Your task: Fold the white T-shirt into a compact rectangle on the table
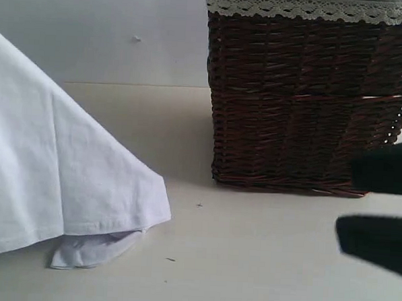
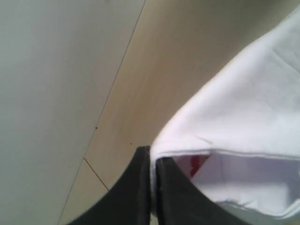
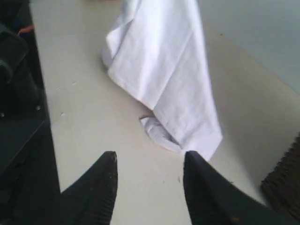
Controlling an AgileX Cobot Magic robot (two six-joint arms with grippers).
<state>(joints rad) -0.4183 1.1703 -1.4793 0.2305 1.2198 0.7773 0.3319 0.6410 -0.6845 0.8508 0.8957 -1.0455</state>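
Observation:
The white T-shirt (image 1: 51,176) hangs in a slope from the upper left, its lower corner and a crumpled bit resting on the table (image 1: 249,261). My left gripper (image 2: 153,157) is shut on a hem of the T-shirt (image 2: 243,108), holding it up; a patch of red shows inside the fold. My right gripper (image 3: 149,161) stands open over bare table, high up and well to the right of the shirt's low corner (image 3: 164,79), with nothing between its fingers. Both its dark fingers (image 1: 378,241) show at the right edge of the exterior view.
A dark brown wicker basket (image 1: 305,102) with cream lace trim stands at the back right, close behind my right gripper. Dark equipment (image 3: 18,93) runs along one table edge in the right wrist view.

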